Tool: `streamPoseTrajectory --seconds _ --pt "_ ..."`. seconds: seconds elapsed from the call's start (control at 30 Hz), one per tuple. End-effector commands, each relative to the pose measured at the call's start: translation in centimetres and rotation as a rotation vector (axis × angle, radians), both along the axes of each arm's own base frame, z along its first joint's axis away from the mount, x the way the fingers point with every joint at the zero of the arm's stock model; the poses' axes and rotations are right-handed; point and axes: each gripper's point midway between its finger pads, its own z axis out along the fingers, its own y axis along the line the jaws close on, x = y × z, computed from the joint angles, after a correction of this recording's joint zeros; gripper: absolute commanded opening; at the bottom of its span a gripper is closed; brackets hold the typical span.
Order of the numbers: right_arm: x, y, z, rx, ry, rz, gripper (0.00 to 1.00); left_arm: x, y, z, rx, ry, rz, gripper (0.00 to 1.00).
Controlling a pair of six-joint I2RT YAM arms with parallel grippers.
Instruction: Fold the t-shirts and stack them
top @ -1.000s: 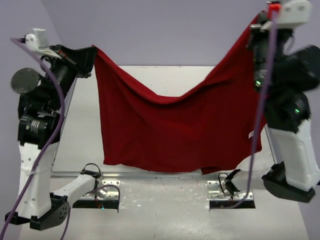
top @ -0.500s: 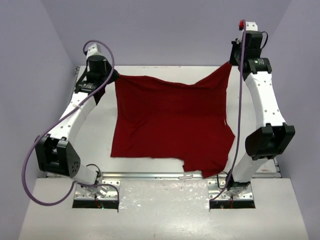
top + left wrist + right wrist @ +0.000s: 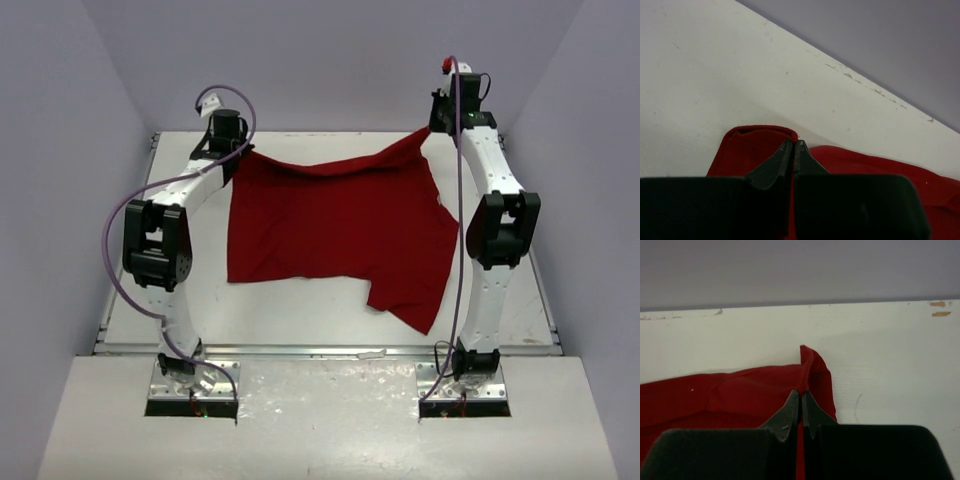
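One deep-red t-shirt (image 3: pixel 335 225) lies spread on the white table, its far edge stretched between both arms. My left gripper (image 3: pixel 236 152) is shut on the shirt's far left corner; in the left wrist view the cloth (image 3: pixel 752 147) folds over the closed fingertips (image 3: pixel 793 145). My right gripper (image 3: pixel 432 128) is shut on the far right corner, and the right wrist view shows cloth (image 3: pixel 740 395) pinched at the gripper (image 3: pixel 801 392). A sleeve hangs toward the near right (image 3: pixel 415 300).
The white table (image 3: pixel 300 320) ends at a pale lavender back wall just beyond both grippers. The arm bases and their metal mounting plates (image 3: pixel 195 385) sit at the near edge. Purple cables loop along both arms.
Both arms have swung the shirt from hanging in the air toward the far side and lowered it onto the table. The grippers have moved closer together, both still holding their corners.
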Motion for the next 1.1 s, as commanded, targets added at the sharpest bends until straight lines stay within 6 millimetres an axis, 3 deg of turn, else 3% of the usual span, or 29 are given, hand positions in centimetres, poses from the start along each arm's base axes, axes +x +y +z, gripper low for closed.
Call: streamPoseTrajectory --seconds 0.0,0.07,0.1,0.17,0.2,0.23,0.27,0.3,0.33,0.37,0.4,0.47,0.5,0.53,0.7,0.73,0.8,0.83,0.87,0.93,1.0,1.07 --pt "1.5 -1.5 3.4 0.050 -0.125 -0.023 0.01 3.4 1.1 4.3 0.024 -0.142 0.027 0.00" --pt "2.1 -1.7 2.5 0.068 -0.119 -0.039 0.01 4.3 1.8 1.7 0.053 -0.072 0.040 0.00" --pt "2.3 -2.5 1.8 0.076 -0.107 -0.059 0.01 5.2 2.0 2.9 0.056 -0.094 0.041 0.00" --pt "2.8 -3.2 0.3 0.122 -0.088 -0.080 0.01 6.0 2.7 0.8 0.070 -0.044 0.051 0.00" --pt "2.8 -3.9 -0.3 0.148 -0.081 -0.091 0.01 6.7 2.8 1.7 0.071 -0.063 0.055 0.00" --pt "3.0 -3.9 -1.2 0.208 -0.066 -0.092 0.01 7.1 3.2 1.2 0.076 -0.050 0.063 0.00" --pt "3.2 -4.4 -1.2 0.230 -0.070 -0.106 0.01 7.6 3.4 -0.4 0.079 -0.024 0.063 0.00" --pt "3.2 -5.1 -1.3 0.228 -0.067 -0.131 0.01 8.4 3.5 0.5 0.060 -0.041 0.049 0.00" --pt "3.3 -5.3 -1.3 0.224 -0.070 -0.140 0.01 8.8 3.6 0.2 0.055 -0.030 0.044 0.00" --pt "3.4 -5.0 -1.2 0.233 -0.070 -0.129 0.01 9.5 3.7 -1.6 0.053 0.001 0.041 0.00" --pt "3.2 -4.9 -1.0 0.245 -0.065 -0.127 0.01 10.5 3.8 0.4 0.054 -0.036 0.040 0.00" --pt "1.7 -4.0 -1.7 0.300 -0.007 -0.130 0.01 10.5 4.1 -0.6 0.054 -0.003 0.042 0.00" --pt "0.8 -3.4 -1.8 0.330 0.005 -0.122 0.01 10.4 4.0 -0.9 0.041 0.004 0.039 0.00" --pt "-1.3 -1.9 -2.0 0.387 0.006 -0.100 0.01 9.9 3.8 -1.5 0.027 0.016 0.026 0.00" --pt "-6.2 -0.8 -2.0 0.459 -0.015 -0.153 0.01 8.1 2.6 -2.8 -0.047 0.036 -0.006 0.00" --pt "-7.2 -0.8 -3.2 0.450 0.009 -0.167 0.01 7.8 2.5 -3.2 -0.056 0.052 -0.008 0.00" --pt "-8.0 -1.1 -2.6 0.429 -0.013 -0.181 0.01 6.9 1.8 -4.9 -0.091 0.095 -0.019 0.00" --pt "-8.4 -1.0 -3.2 0.423 0.016 -0.184 0.01 6.5 1.8 -4.6 -0.101 0.091 -0.019 0.00" --pt "-8.5 -1.0 -3.5 0.421 0.026 -0.186 0.01 5.5 1.7 -6.1 -0.108 0.123 -0.018 0.00" --pt "-8.8 -1.2 -4.3 0.407 0.048 -0.199 0.01 5.0 1.3 -5.5 -0.121 0.102 -0.020 0.00" --pt "-9.1 -1.4 -4.6 0.393 0.053 -0.206 0.01 4.1 1.7 -6.2 -0.115 0.119 0.001 0.00" --pt "-9.4 -1.6 -4.6 0.384 0.054 -0.219 0.01 3.6 2.0 -5.2 -0.108 0.107 0.016 0.00"
